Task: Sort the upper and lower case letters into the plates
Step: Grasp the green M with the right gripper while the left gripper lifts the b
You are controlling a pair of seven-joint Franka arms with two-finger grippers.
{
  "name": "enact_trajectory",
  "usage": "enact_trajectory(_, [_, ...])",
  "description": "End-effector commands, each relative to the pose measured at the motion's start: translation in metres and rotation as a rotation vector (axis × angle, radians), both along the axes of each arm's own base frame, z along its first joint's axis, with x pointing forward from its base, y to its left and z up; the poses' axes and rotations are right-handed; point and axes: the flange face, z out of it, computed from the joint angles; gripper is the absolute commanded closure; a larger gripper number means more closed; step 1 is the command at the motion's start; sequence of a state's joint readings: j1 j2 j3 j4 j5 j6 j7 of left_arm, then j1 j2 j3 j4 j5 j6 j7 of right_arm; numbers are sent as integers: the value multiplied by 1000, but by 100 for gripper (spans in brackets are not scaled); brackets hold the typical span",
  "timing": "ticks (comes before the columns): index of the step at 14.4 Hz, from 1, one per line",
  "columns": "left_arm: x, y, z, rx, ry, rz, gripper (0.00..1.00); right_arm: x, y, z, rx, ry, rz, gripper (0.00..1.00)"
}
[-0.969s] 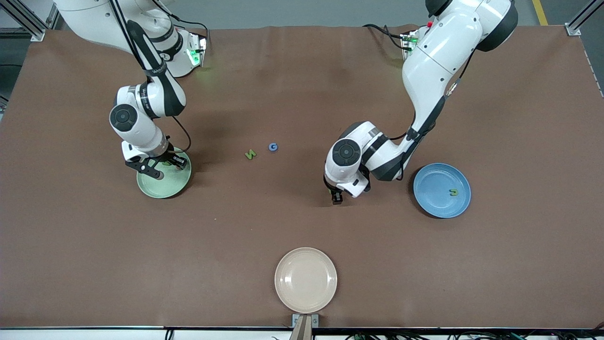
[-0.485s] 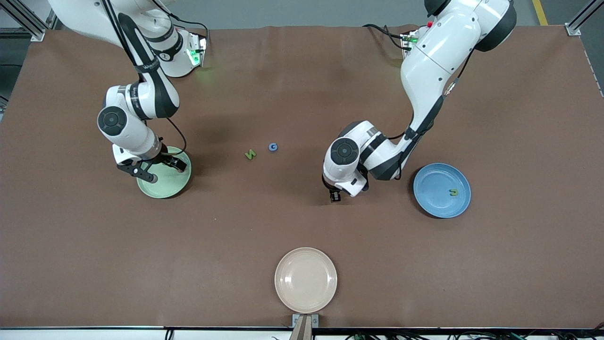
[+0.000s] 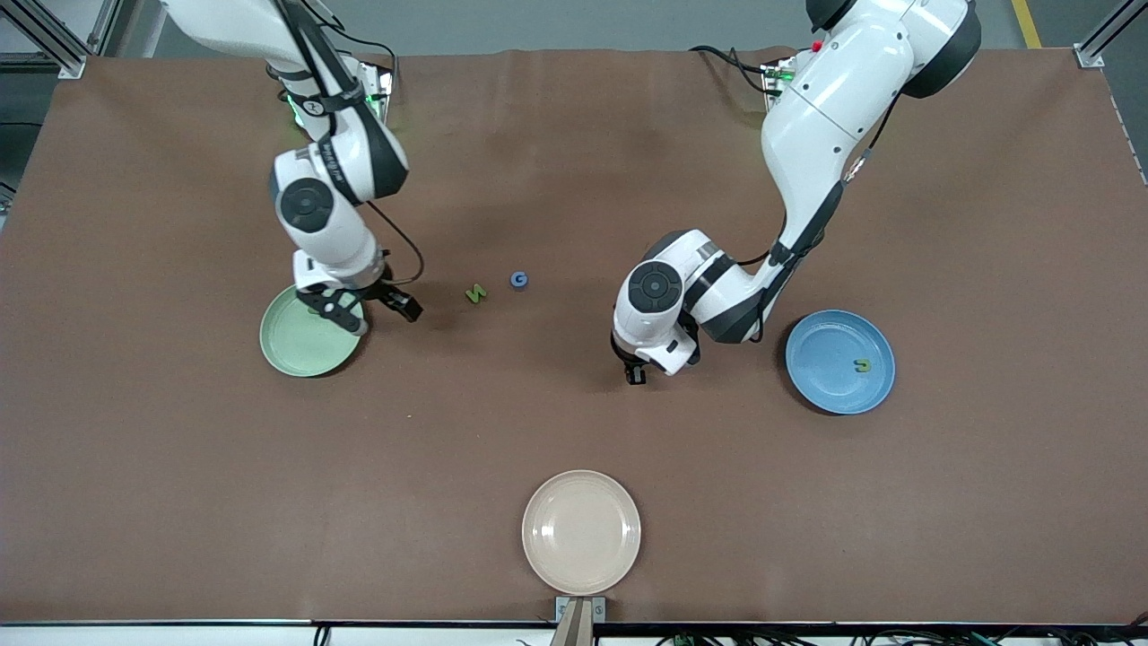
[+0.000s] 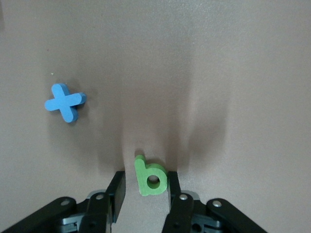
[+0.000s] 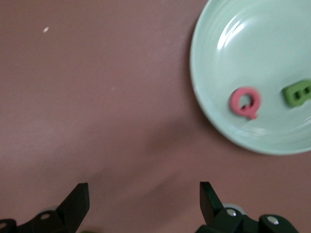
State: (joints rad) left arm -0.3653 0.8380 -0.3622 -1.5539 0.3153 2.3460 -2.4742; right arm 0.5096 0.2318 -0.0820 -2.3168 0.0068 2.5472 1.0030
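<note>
1. Right gripper had swung off the pale green plate toward the green N, jaws wide, nothing in them.
2. Left gripper sat low, fingers either side of a green b; couldn't tell if gripped.
3. Red Q lay in that plate.

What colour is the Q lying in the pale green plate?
Red, or pinkish red. The Q shows best in the right wrist view, inside the pale green plate.

High front overview, two downward wrist close-ups
</note>
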Motion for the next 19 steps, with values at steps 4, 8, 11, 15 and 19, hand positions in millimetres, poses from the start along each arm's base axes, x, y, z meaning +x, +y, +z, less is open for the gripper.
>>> enact_trajectory(4, [-1,-2,-6,9,-8,-5,80,4,73,-40,-17,10,-89,37])
enact_trajectory(8, [5,-2,11,3,-36,-13,96,-4,83,-43,-1,27,-101,48])
enact_trajectory(11, [8,1,41,20,-62,-69,99,-7,86,-45,-3,29,-93,48])
enact_trajectory(15, [13,24,80,67,-44,-289,98,-17,95,-52,-12,45,-77,48])
enact_trajectory(19, [11,95,122,105,-13,-606,98,-27,101,-56,-21,55,-74,47])
